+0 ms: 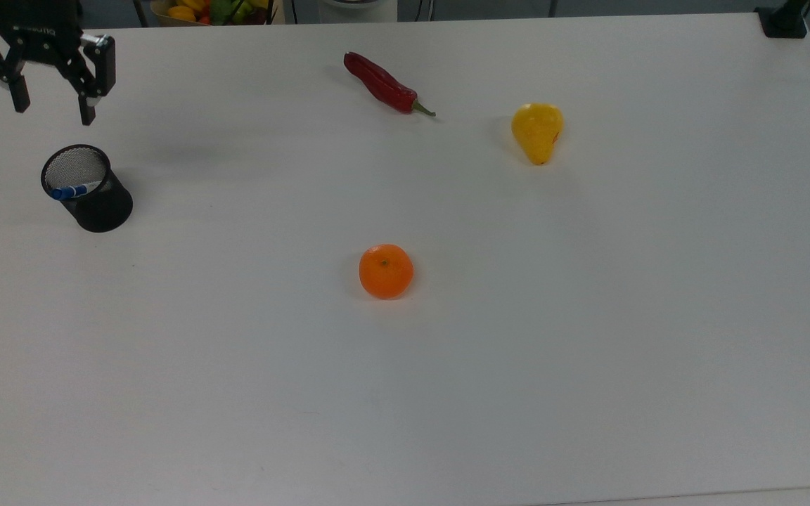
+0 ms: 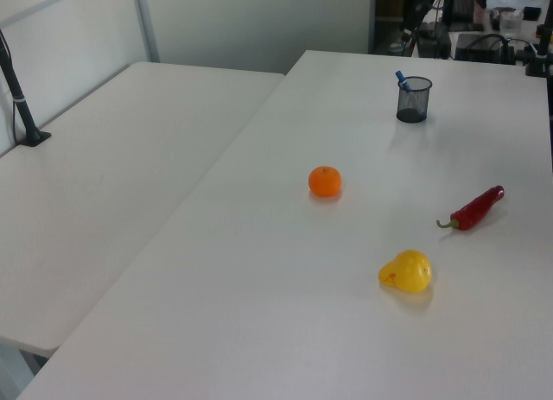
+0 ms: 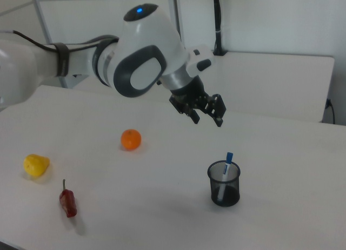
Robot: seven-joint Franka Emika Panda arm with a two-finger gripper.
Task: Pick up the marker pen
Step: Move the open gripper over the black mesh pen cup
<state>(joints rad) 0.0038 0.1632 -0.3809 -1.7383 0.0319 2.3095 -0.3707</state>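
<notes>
In the top view, the near part of the white bench [image 1: 447,393] lies bare at the bottom of the frame. Above it, near the middle, sits an orange [image 1: 386,271]. Farther back, in the left part of the frame, a black mesh cup [image 1: 88,190] stands on the bench, and the marker pen [image 1: 74,190] leans inside it, blue cap against the rim on the top view's left. In the right view the marker pen [image 3: 225,174] stands nearly upright in the cup [image 3: 224,184], its blue cap poking above the rim.

Farther back still, in the upper right of the top view, a yellow pear [image 1: 537,131] lies well apart from the orange, with a red chilli pepper [image 1: 384,84] just to its left, stem toward the pear.

At the upper left corner of the top view hangs the gripper [image 1: 52,112], its two black fingers spread open and holding nothing, pointing down toward the bench. It hovers behind the cup, near it but clear of the rim and the pen.
</notes>
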